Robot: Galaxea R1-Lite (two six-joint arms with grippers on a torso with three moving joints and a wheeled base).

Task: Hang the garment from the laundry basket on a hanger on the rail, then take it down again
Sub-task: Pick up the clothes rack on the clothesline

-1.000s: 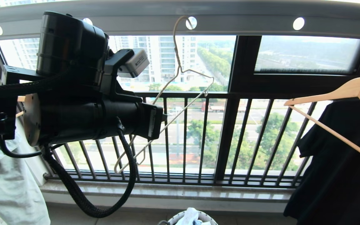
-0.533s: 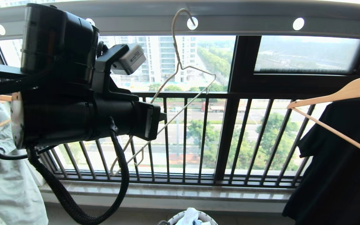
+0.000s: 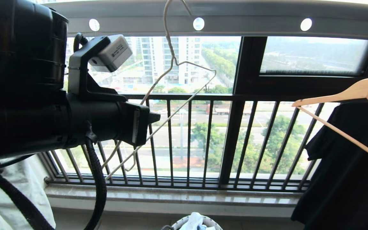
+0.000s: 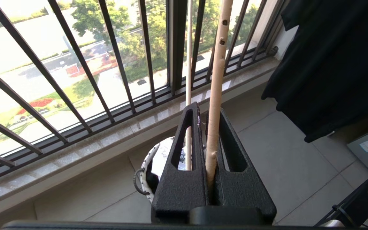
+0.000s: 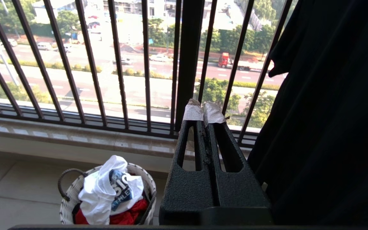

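Your left gripper [image 4: 210, 140] pinched the thin cream wire hanger [image 3: 171, 108], its hook beside the grey holed rail [image 3: 251, 19]. The right gripper [image 5: 205, 111] was pressed shut, empty. The white logo T-shirt [image 5: 107, 188] lay in the woven laundry basket [image 5: 67, 201]. The tilted hanger risked twisting out.

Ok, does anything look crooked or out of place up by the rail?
Yes. The wire hanger hangs steeply tilted rather than level, its sloping arm pinched partway along in the shut left hand. Its hook sits beside the rail's hole, not through it. The white T-shirt lies in the basket.
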